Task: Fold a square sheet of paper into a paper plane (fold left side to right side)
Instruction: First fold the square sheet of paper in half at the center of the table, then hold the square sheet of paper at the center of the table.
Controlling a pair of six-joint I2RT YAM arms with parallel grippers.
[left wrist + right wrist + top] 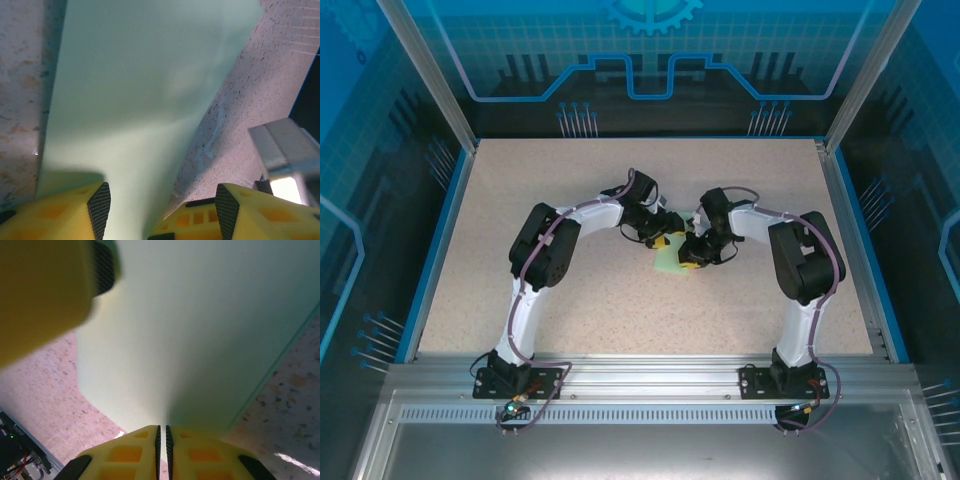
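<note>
Two hands meet over the square sheet of paper [670, 263], which lies near the middle of the speckled surface [620, 180], well apart from the arm bases [520, 380]. Seen from above, the left hand [658, 238] sits at the sheet's far-left side and the right hand [694, 256] at its right side. The two nearly touch. Most of the pale green sheet is hidden under them, and a small patch shows on its near side.

In the left wrist view, that hand's yellow fingers [75, 215] stand clearly apart with their black pads facing each other. The sheet runs away from between them across the surface. The gap is far wider than the paper, so the left hand is open and grips nothing. The sheet's left edge lies straight with a shadow beside it, while its right edge curves and looks lifted off the surface.

In the right wrist view, the right hand's two fingers [200, 455] are pressed together with only a hairline between them, just above the sheet. Beneath them the paper lies on the surface as a smooth sheet. One blurred yellow finger of the left hand sits at the sheet's upper left. Whether the sheet is already creased cannot be told.
</note>
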